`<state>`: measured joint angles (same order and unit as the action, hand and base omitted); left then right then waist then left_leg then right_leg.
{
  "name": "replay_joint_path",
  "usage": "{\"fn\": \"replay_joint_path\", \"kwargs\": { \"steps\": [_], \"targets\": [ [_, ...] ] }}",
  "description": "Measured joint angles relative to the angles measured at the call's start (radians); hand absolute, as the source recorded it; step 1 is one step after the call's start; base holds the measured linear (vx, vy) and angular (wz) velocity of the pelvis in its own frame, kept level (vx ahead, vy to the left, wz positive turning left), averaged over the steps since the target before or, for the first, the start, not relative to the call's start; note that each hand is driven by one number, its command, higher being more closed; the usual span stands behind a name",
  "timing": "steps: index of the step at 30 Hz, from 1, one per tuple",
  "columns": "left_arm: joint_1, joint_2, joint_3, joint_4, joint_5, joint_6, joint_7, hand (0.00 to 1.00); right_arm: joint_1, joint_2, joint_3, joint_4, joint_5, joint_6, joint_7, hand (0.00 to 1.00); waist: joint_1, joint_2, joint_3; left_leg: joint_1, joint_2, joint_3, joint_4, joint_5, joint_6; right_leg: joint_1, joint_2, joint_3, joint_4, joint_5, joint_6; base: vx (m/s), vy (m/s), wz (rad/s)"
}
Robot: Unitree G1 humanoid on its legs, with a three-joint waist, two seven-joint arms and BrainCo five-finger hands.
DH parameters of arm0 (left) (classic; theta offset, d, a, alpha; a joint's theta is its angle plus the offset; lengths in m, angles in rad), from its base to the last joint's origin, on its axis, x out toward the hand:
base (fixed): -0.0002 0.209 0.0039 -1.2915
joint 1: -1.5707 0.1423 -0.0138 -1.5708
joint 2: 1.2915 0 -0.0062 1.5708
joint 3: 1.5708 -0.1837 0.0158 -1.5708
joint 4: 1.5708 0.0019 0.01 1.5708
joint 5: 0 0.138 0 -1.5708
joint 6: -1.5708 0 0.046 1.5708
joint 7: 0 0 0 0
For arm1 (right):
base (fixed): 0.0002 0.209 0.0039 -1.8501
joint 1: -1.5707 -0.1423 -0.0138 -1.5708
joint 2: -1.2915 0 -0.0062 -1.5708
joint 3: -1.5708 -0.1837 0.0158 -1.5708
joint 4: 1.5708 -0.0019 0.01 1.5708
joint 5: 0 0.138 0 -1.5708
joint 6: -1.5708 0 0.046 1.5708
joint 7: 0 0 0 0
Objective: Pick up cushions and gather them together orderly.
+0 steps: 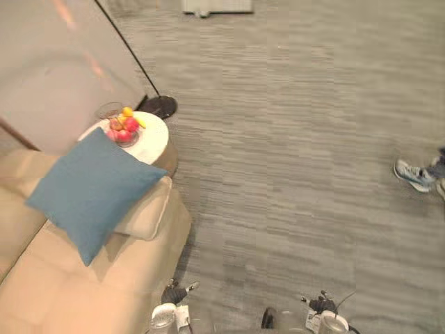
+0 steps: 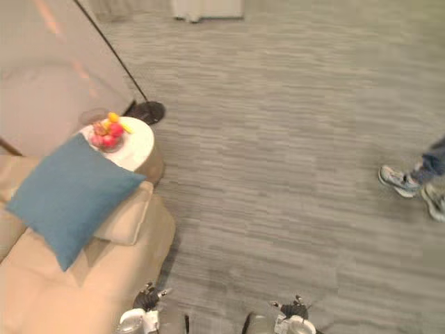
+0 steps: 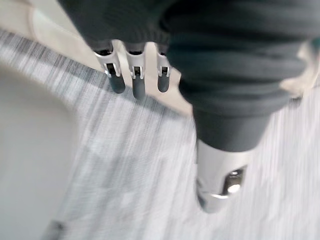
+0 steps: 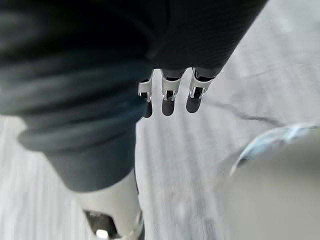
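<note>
A blue square cushion [image 1: 90, 188] leans tilted on the armrest [image 1: 147, 214] of a beige sofa [image 1: 76, 285] at the left. My left hand [image 1: 174, 295] hangs low beside the sofa's front corner, well short of the cushion. In the left wrist view its fingers [image 3: 132, 77] slant down over the carpet with nothing in them. My right hand [image 1: 321, 305] hangs over bare carpet to the right, and its fingers [image 4: 169, 94] likewise slant down and hold nothing.
A round white side table [image 1: 151, 145] with a bowl of fruit [image 1: 122, 126] stands just behind the armrest. A floor lamp's dark base [image 1: 161, 106] sits behind it. A person's shoes [image 1: 415, 175] show at the right edge. Grey carpet spreads across the middle.
</note>
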<state>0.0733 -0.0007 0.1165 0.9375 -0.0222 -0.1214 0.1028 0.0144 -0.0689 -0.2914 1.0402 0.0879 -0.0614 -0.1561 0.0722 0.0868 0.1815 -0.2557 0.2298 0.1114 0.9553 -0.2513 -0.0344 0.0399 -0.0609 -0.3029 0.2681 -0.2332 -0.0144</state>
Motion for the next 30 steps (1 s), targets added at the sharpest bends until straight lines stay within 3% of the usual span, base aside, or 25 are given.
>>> {"fn": "replay_joint_path", "kwargs": {
  "steps": [3, 5, 6, 7, 11, 13, 14, 15, 16, 17, 19, 21, 22, 23, 24, 26, 27, 30],
  "targets": [
    [-0.005, 0.013, -0.035, -0.003, 0.0, -0.003, -0.001, 0.0, -0.013, -0.003, -0.003, 0.003, 0.001, 0.0, 0.0, 0.0, 0.004, -0.007, 0.001, -0.04, -0.07, 0.111, -0.338, 0.01, 0.007, 0.07, -0.008, -0.07, -0.091, 0.002, 0.005, 0.28, -0.059, 0.59],
    [-0.017, 0.023, -0.058, 0.004, 0.002, -0.001, -0.003, 0.0, -0.014, -0.004, -0.007, 0.006, 0.001, 0.001, -0.001, 0.0, 0.005, -0.012, 0.004, -0.032, -0.104, 0.223, -0.575, 0.097, 0.014, 0.108, -0.011, -0.109, -0.123, -0.004, 0.024, 0.41, 0.018, 0.57],
    [-0.026, 0.03, -0.064, 0.011, 0.002, -0.001, -0.008, 0.0, -0.016, -0.005, -0.014, 0.007, 0.002, 0.001, -0.002, 0.0, 0.011, -0.023, 0.01, -0.008, -0.124, 0.281, -0.664, 0.205, 0.046, 0.134, -0.019, -0.12, -0.137, -0.011, 0.039, 0.49, 0.061, 0.33],
    [-0.033, 0.04, -0.068, 0.017, 0.007, -0.001, -0.012, 0.0, -0.018, -0.002, -0.014, 0.007, 0.002, 0.001, -0.002, 0.0, 0.019, -0.048, 0.007, 0.025, -0.156, 0.304, -0.716, 0.227, 0.081, 0.142, -0.039, -0.117, -0.144, 0.0, 0.061, 0.5, 0.071, 0.21],
    [-0.034, 0.062, -0.066, 0.021, 0.009, -0.002, -0.024, 0.0, -0.038, 0.017, 0.003, 0.007, 0.0, 0.0, 0.003, 0.0, 0.025, -0.078, -0.001, 0.034, -0.172, 0.285, -0.63, 0.134, 0.117, 0.173, -0.056, -0.087, -0.117, 0.043, 0.099, 0.39, 0.078, 0.24],
    [-0.033, 0.064, -0.068, 0.027, 0.009, 0.0, -0.023, 0.0, -0.028, 0.019, 0.003, 0.006, -0.001, -0.001, 0.008, 0.0, 0.023, -0.076, -0.005, 0.08, -0.18, 0.24, -0.601, 0.084, 0.116, 0.129, -0.088, -0.07, 0.124, 0.05, 0.115, 0.33, 0.095, 0.53],
    [-0.031, 0.068, -0.081, 0.03, 0.009, 0.002, -0.024, 0.0, -0.015, 0.019, 0.009, 0.005, -0.001, -0.001, 0.01, 0.0, 0.011, -0.078, -0.009, 0.122, -0.197, 0.19, -0.626, 0.054, 0.102, 0.052, -0.123, -0.044, 0.336, 0.083, 0.16, 0.36, 0.066, 0.8],
    [-0.031, 0.074, -0.096, 0.031, 0.009, 0.003, -0.025, 0.0, -0.011, 0.022, 0.015, 0.005, 0.0, -0.001, 0.012, 0.0, 0.003, -0.086, -0.006, 0.138, -0.21, 0.165, -0.636, 0.047, 0.099, 0.001, -0.137, -0.004, 0.464, 0.071, 0.174, 0.42, 0.029, 1.19],
    [-0.03, 0.089, -0.113, 0.041, 0.009, 0.008, -0.028, 0.0, -0.004, 0.025, 0.02, -0.001, 0.0, -0.001, 0.018, 0.0, -0.013, -0.094, -0.004, 0.178, -0.234, 0.118, -0.653, 0.042, 0.102, -0.074, -0.136, 0.055, 0.595, 0.0, 0.163, 0.35, -0.025, 1.08],
    [-0.028, 0.086, -0.115, 0.042, 0.009, 0.011, -0.026, 0.0, 0.006, 0.025, 0.021, -0.004, 0.0, -0.001, 0.019, 0.0, -0.012, -0.098, -0.005, 0.215, -0.243, 0.094, -0.669, 0.042, 0.102, -0.105, -0.134, 0.076, 0.614, -0.033, 0.141, 0.35, -0.039, 1.14],
    [-0.025, 0.076, -0.11, 0.032, 0.009, 0.012, -0.026, 0.0, 0.029, 0.033, 0.022, -0.029, 0.002, -0.001, 0.021, 0.0, -0.016, -0.077, -0.001, 0.281, -0.244, 0.031, -0.703, 0.042, 0.102, -0.189, -0.084, 0.148, 0.527, -0.083, 0.101, 0.33, -0.061, 0.9],
    [-0.027, 0.062, -0.104, 0.031, 0.009, 0.011, -0.025, 0.0, 0.037, 0.029, 0.02, -0.049, 0.024, -0.014, 0.024, 0.0, -0.03, -0.075, -0.006, 0.287, -0.244, -0.042, -0.71, 0.033, 0.085, -0.233, -0.024, 0.267, 0.342, -0.074, 0.104, 0.22, -0.13, 1.27],
    [-0.022, 0.057, -0.105, 0.024, 0.014, 0.008, -0.028, 0.0, 0.052, 0.035, 0.02, -0.048, 0.033, -0.014, 0.021, 0.0, -0.034, -0.086, -0.012, 0.287, -0.265, -0.084, -0.704, 0.01, 0.058, -0.228, -0.025, 0.328, 0.168, 0.034, 0.082, 0.25, -0.223, 1.41],
    [-0.026, 0.056, -0.094, 0.021, 0.018, 0.006, -0.024, 0.0, 0.064, 0.048, 0.014, -0.045, 0.04, -0.017, 0.022, 0.0, -0.025, -0.11, -0.02, 0.293, -0.273, -0.113, -0.677, -0.016, 0.043, -0.228, -0.04, 0.327, 0.155, 0.064, 0.079, 0.22, -0.219, 1.11],
    [-0.019, 0.04, -0.088, 0.017, 0.018, 0.005, -0.021, 0.0, 0.068, 0.045, 0.008, -0.047, 0.04, -0.018, 0.021, 0.0, -0.012, -0.087, -0.033, 0.279, -0.254, -0.118, -0.65, -0.025, 0.033, -0.216, -0.034, 0.301, 0.148, 0.058, 0.075, 0.27, -0.206, 0.82],
    [0.004, 0.018, -0.066, -0.004, 0.018, 0.001, -0.018, 0.0, 0.063, 0.042, 0.007, -0.058, 0.039, -0.017, 0.02, 0.0, -0.013, -0.065, -0.06, 0.215, -0.219, -0.089, -0.573, -0.035, 0.018, -0.211, -0.029, 0.246, 0.115, 0.049, 0.067, 0.23, -0.127, 0.75],
    [0.003, -0.001, -0.057, -0.012, 0.017, 0.001, -0.018, 0.0, 0.064, 0.041, 0.006, -0.087, 0.039, -0.019, 0.019, 0.0, -0.013, -0.04, -0.054, 0.175, -0.189, -0.04, -0.502, -0.038, 0.008, -0.196, -0.027, 0.203, 0.104, 0.048, 0.059, 0.23, -0.144, 0.79],
    [0.008, -0.007, -0.058, -0.019, 0.011, -0.002, -0.019, 0.0, 0.066, 0.038, -0.001, -0.085, 0.042, -0.019, 0.019, 0.0, -0.011, -0.033, -0.053, 0.144, -0.119, 0.094, -0.416, -0.038, -0.008, -0.122, -0.04, 0.13, 0.055, 0.045, 0.049, 0.13, -0.088, 0.68]
  ]
}}
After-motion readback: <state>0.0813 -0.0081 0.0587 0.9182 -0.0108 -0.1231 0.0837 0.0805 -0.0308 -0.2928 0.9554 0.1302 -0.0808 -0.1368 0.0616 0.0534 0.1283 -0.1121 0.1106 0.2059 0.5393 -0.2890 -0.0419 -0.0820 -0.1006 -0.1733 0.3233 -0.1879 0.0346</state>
